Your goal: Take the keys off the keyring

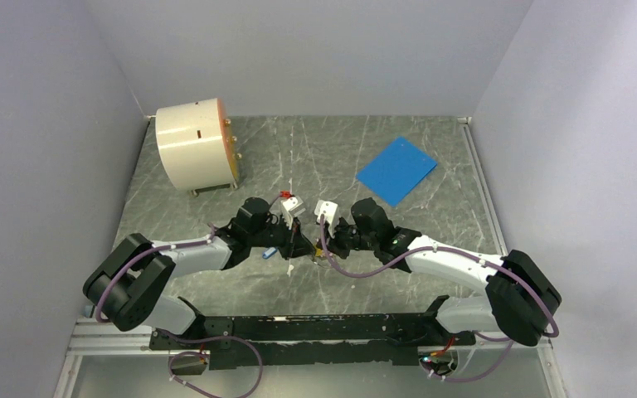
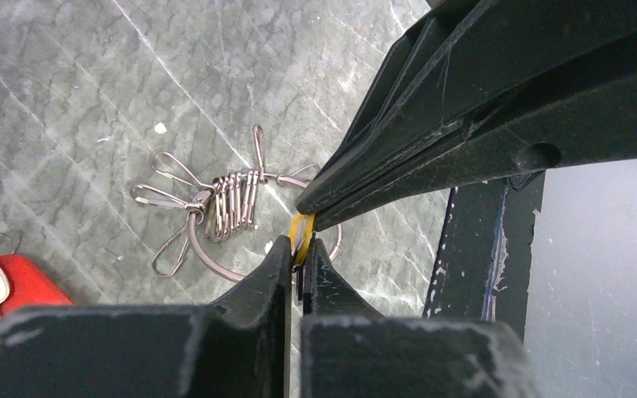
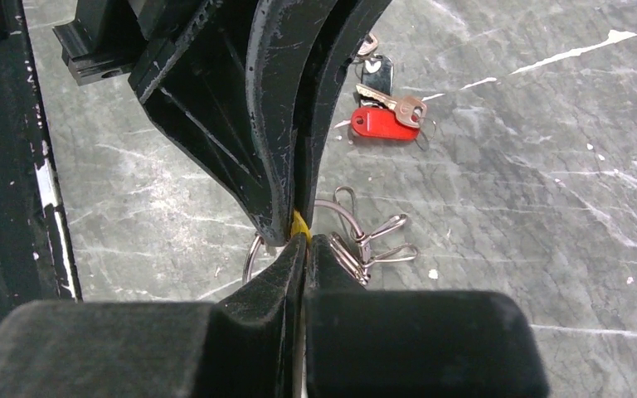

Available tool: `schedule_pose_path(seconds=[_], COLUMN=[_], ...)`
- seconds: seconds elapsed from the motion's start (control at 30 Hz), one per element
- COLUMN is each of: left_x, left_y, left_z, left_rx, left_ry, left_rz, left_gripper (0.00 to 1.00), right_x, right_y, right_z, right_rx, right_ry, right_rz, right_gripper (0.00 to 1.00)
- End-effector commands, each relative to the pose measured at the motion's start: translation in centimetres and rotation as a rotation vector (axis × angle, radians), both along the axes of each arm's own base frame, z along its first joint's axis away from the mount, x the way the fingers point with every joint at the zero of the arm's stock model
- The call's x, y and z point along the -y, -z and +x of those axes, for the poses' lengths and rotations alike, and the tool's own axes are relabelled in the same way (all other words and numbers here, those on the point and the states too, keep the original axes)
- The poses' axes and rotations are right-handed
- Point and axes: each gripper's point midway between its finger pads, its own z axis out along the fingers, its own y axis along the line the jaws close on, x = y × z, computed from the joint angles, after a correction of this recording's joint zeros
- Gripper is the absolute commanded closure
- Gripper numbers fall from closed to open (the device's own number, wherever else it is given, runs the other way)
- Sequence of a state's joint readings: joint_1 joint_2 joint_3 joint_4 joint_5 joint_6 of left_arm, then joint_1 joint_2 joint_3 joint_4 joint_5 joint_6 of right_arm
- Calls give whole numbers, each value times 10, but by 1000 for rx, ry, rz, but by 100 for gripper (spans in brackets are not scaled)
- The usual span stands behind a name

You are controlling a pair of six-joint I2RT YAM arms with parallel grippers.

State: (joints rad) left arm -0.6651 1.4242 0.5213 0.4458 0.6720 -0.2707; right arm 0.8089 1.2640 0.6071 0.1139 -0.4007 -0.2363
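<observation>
Keyring (image 2: 230,199) is lying flat on the grey marbled table (image 1: 340,145), its small metal loops fanning out on one side. Yellow key tag (image 2: 302,229) is sitting over the ring's edge, right at the meeting fingertips; can't tell if it is attached to the ring. Left gripper (image 2: 299,249) is pinching that tag, fingers pressed together on it. Right gripper (image 3: 305,245) is squeezed tight too, tips touching the tag from the opposite side; can't tell whether it is actually gripping it. Red-tagged key (image 3: 379,123) is lying off the ring, apart from it on the table. Blue sheet (image 1: 396,170) and cream cylinder (image 1: 192,148) are sitting well away toward the back.
</observation>
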Motion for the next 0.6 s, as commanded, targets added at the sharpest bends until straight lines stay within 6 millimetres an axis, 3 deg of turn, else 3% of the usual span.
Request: schedule_pose_path(seconds=[0.0, 0.2, 0.3, 0.43, 0.57], left_x=[5, -1, -2, -4, 0], left_y=[-25, -28, -31, -34, -42], left_z=[7, 23, 28, 33, 36], left_rx=[87, 7, -32, -97, -151], left_ry=[-11, -179, -243, -323, -364], left_rz=[-77, -82, -99, -135, -204], left_gripper=[97, 98, 97, 97, 97], right_x=[-13, 6, 10, 14, 16], right_y=[-29, -44, -48, -37, -34], right_z=[9, 24, 17, 10, 16], right_rx=[56, 72, 13, -76, -102], right_ry=[10, 215, 268, 329, 397], right_rz=[84, 158, 226, 253, 313], right_gripper=[92, 64, 60, 60, 59])
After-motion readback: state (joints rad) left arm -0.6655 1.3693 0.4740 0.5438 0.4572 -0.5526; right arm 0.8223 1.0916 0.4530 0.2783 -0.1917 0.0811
